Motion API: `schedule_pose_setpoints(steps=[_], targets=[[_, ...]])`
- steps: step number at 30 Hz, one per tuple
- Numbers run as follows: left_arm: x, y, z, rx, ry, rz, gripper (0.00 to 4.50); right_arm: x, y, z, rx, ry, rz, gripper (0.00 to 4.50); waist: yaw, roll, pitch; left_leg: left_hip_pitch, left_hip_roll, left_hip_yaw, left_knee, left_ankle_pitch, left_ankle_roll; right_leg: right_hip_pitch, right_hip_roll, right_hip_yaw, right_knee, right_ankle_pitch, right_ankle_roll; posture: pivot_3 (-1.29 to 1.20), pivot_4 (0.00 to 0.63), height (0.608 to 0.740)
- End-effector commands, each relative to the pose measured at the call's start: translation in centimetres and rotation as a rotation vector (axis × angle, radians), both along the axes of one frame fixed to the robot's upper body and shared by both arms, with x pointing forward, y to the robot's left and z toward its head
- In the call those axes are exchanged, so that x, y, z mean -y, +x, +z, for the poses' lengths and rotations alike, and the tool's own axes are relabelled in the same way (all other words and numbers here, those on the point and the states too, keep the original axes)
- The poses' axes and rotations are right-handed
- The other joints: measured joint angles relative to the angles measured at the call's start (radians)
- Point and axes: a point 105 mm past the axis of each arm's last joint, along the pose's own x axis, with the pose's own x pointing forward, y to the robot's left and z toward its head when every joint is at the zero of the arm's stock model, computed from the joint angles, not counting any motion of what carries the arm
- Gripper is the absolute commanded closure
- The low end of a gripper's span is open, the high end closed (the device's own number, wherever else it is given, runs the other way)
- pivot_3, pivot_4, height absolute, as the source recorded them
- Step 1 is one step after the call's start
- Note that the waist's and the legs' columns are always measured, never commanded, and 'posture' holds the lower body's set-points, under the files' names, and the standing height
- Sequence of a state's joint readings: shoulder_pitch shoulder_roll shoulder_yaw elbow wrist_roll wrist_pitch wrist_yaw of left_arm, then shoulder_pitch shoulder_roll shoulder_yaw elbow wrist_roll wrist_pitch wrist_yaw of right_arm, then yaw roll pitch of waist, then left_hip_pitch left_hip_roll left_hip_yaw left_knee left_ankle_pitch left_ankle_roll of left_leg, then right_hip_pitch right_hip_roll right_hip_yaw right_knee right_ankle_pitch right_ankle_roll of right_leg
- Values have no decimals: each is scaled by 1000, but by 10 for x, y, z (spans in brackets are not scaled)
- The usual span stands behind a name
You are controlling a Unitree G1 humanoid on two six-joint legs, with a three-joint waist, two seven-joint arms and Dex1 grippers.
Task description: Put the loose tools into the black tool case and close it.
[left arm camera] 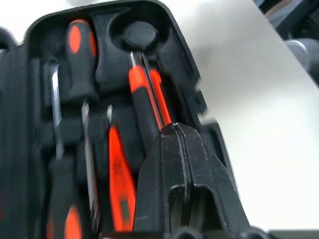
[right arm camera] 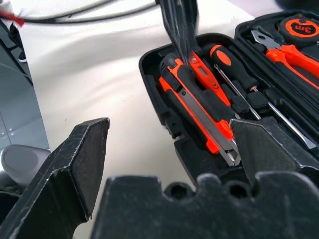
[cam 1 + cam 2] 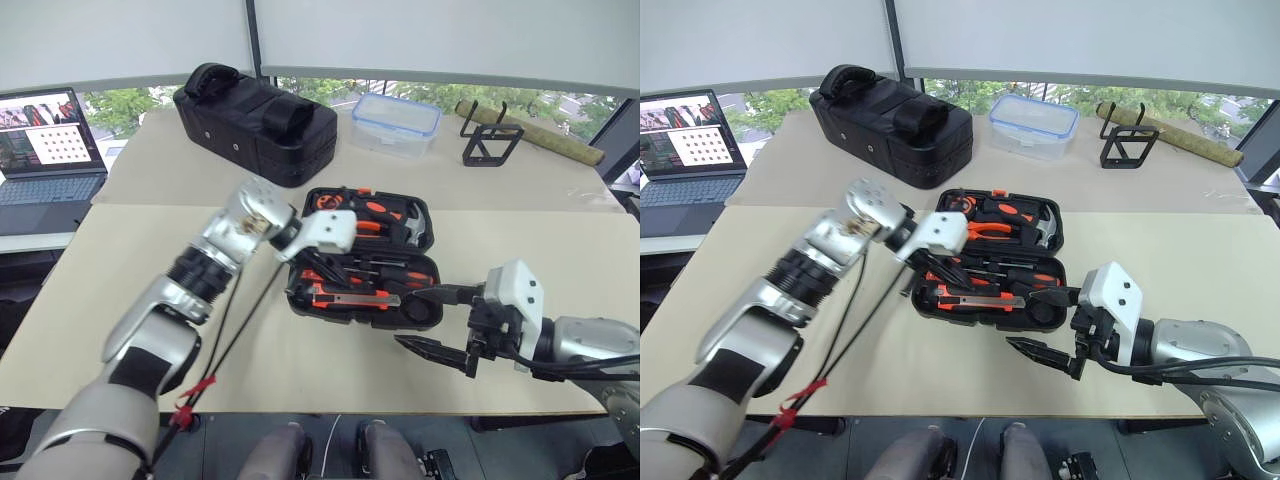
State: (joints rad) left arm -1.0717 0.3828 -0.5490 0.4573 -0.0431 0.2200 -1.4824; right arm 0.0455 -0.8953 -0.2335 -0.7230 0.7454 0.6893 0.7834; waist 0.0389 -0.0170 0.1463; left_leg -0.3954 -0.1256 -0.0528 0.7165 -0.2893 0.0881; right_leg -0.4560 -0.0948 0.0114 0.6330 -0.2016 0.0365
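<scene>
The black tool case (image 3: 296, 303) lies open at the table's middle. Its near half holds an orange-and-black utility knife (image 2: 199, 107), an orange tester pen (image 2: 203, 74), orange-and-black screwdrivers (image 1: 82, 55) and a roll of black tape (image 3: 420, 311). My left gripper (image 1: 175, 130) is shut with nothing in it. It hangs just over the knife and pen at the left end of that half, and it shows as dark fingers (image 2: 180, 30) in the right wrist view. My right gripper (image 3: 415, 317) stands open and empty at the case's near right corner.
The case's far half holds pliers (image 3: 362, 214), a hammer (image 3: 415, 230) and a tape measure (image 2: 301, 27). Behind it are a black fabric bag (image 3: 255, 120), a clear plastic box (image 3: 393, 122) and a black wire stand (image 3: 490, 142). A laptop (image 3: 45, 150) sits far left.
</scene>
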Motion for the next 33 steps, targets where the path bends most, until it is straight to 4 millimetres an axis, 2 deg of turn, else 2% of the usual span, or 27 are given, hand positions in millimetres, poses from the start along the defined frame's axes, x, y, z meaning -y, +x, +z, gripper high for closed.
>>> schedule_pose_setpoints(steps=[1, 7, 13, 20, 27, 30, 33], targets=[[-1, 6, -2, 61, 30, -3, 4480, -1, -3, 8, 39, 0, -1, 0, -3, 0, 0, 0, 0, 0, 0, 0, 0, 0, 0, 0, 0, 0, 0, 0, 150, 722], [-17, 10, -24, 118, 152, -30, 4480, -1, -5, 7, 33, 1, -11, 0, -7, 0, 0, 0, 0, 0, -1, 0, 0, -1, 0, 1, 0, 0, 0, 0, 150, 722], [-37, 9, -31, 113, 217, -54, 4480, -1, -5, 7, 31, 4, -14, 0, -10, 0, 0, 1, 1, 0, 0, 0, 0, 0, 0, 1, 1, 0, 0, 0, 150, 722], [-37, 10, -39, 115, 222, -48, 4480, 0, -3, 8, 34, 2, -12, 0, -14, 0, 0, 2, 0, 0, 0, 0, 0, 1, 0, 1, 4, 0, 0, 0, 150, 722], [-39, 14, -60, 121, 254, -10, 4480, 0, -3, 8, 33, -2, -7, 0, -8, 0, -1, 8, 0, 0, 0, -1, 1, 7, -1, 1, 4, 0, 0, 0, 150, 722], [-42, 16, -65, 108, 251, 20, 4480, 0, -4, 8, 30, -3, -7, 0, 0, 1, -1, 18, 1, 0, -2, -3, 4, 19, 0, 1, -2, 0, 0, 0, 150, 722], [-43, 20, -66, 93, 222, 61, 4480, 0, -5, 7, 26, -6, -7, 0, 1, 1, -2, 25, 1, -1, -2, -7, 11, 22, 0, 1, -3, 0, 1, 0, 150, 722]])
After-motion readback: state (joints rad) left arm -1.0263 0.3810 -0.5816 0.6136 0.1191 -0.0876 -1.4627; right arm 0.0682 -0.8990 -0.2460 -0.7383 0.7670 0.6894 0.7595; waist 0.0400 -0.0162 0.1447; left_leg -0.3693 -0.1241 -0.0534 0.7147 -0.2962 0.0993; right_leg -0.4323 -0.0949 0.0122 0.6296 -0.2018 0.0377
